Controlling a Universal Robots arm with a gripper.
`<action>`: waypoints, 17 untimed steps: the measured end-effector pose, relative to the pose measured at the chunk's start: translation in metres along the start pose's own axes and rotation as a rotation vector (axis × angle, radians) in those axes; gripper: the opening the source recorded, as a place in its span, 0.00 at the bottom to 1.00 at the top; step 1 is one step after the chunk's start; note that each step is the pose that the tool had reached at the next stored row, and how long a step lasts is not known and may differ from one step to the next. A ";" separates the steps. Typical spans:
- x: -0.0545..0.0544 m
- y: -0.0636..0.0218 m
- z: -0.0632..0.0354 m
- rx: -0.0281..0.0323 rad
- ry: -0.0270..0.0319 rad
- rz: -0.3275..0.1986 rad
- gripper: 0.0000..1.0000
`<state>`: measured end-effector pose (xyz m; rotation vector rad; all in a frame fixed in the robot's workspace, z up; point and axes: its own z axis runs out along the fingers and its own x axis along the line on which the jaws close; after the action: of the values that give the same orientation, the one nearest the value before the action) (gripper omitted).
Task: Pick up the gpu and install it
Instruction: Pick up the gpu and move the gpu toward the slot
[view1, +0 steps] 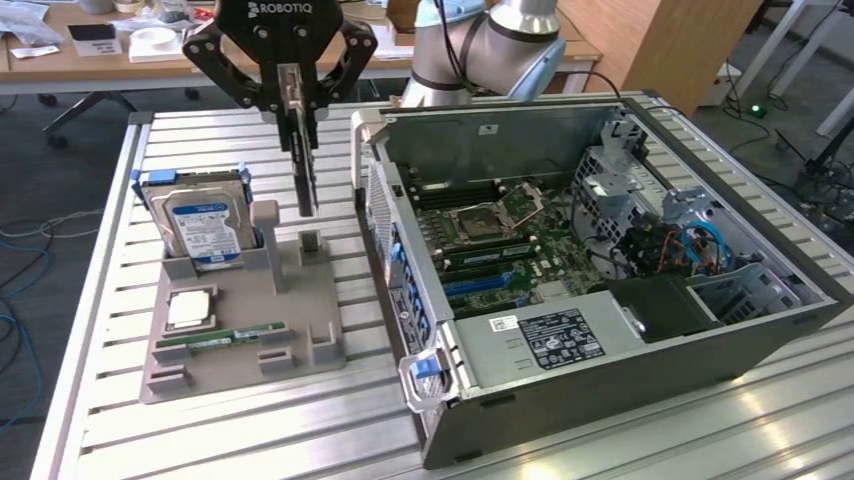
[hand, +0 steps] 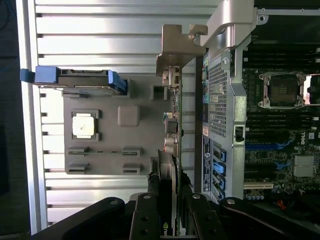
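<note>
My gripper (view1: 302, 108) pinching gpu (view1: 306, 165), card hanging vertical above grey holder (view1: 240, 300). Exterior view: hard drive (view1: 203, 225) at 8 o'clock, open case (view1: 561, 400) at 3.

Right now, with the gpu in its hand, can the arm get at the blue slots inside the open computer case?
Probably yes. The hand is shut on the gpu above the grey holder, beside the case, whose side is open, and nothing covers the blue slots.

Black gripper (view1: 304, 104), white ROBOTIQ lettering, linked finger bars; silver-grey arm (view1: 518, 42), pale blue joint cap.
</note>
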<state>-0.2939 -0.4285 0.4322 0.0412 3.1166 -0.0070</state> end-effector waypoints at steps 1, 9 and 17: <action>-0.001 0.0000 0.0001 0.0000 -0.0001 0.000 0.26; -0.021 0.0005 0.0006 -0.0008 -0.0001 0.000 0.26; -0.048 0.0012 0.0012 -0.0025 0.0000 0.000 0.26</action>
<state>-0.2462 -0.4285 0.4322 0.0412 3.1166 -0.0031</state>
